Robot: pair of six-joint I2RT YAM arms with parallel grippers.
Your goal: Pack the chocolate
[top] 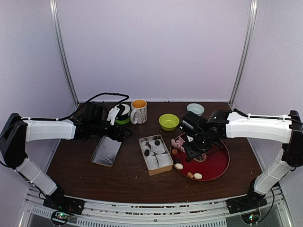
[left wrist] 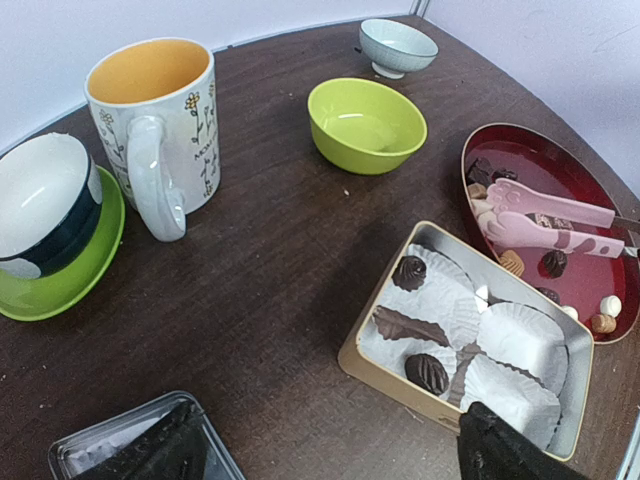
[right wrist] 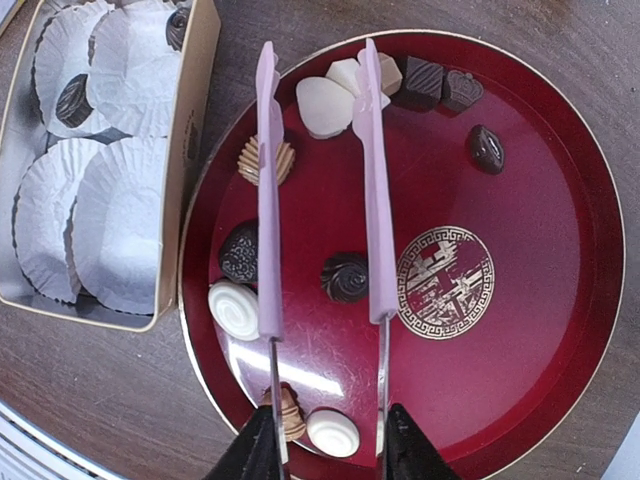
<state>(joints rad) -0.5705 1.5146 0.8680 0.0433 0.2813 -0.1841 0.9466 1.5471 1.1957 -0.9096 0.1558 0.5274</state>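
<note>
The right gripper [right wrist: 325, 445] is clamped on the metal shanks of pink plastic tongs [right wrist: 268, 200], whose two arms stand apart over a round red lacquer tray [right wrist: 560, 330]. Small chocolates [right wrist: 345, 277], dark brown, white and tan, are scattered on the tray, one dark swirl between the tong arms. Just beside the tray a tan rectangular tin [right wrist: 185, 150] holds white paper cups [right wrist: 130, 70] with a few dark pieces in them. The left gripper [left wrist: 325, 455] has its jaws spread wide and empty, one finger above a grey metal lid [left wrist: 75, 455], the other above the tin's corner.
</note>
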